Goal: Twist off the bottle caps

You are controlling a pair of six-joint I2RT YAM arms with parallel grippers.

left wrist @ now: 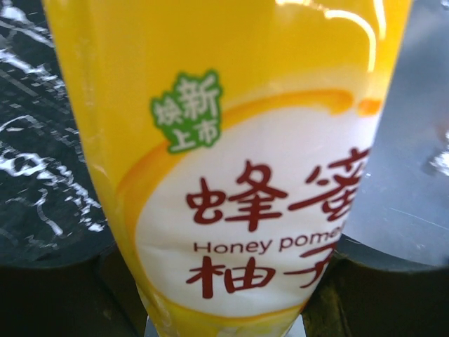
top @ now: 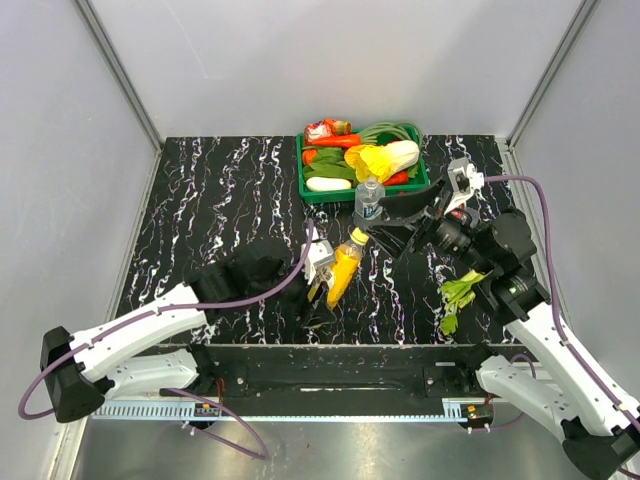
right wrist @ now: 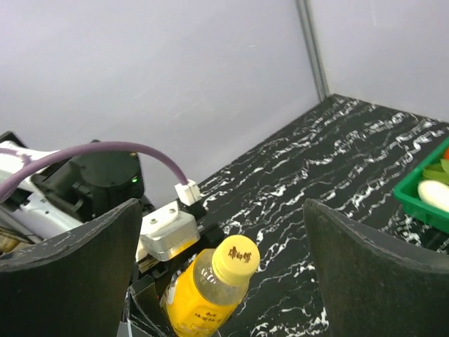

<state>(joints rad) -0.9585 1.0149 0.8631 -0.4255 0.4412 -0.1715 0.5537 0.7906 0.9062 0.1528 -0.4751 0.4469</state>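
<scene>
Top view: the left gripper (top: 328,280) clamps the honey pomelo bottle (top: 345,262) mid-table, tilted, with its yellow cap (top: 358,236) pointing at the right gripper (top: 382,222).

Left wrist: the label is glossy. The bottle is probably slick, light and squashy.

Right wrist: the jaws gape wide, with the cap still beyond their tips. I'd pinch its stiff rim.
</scene>
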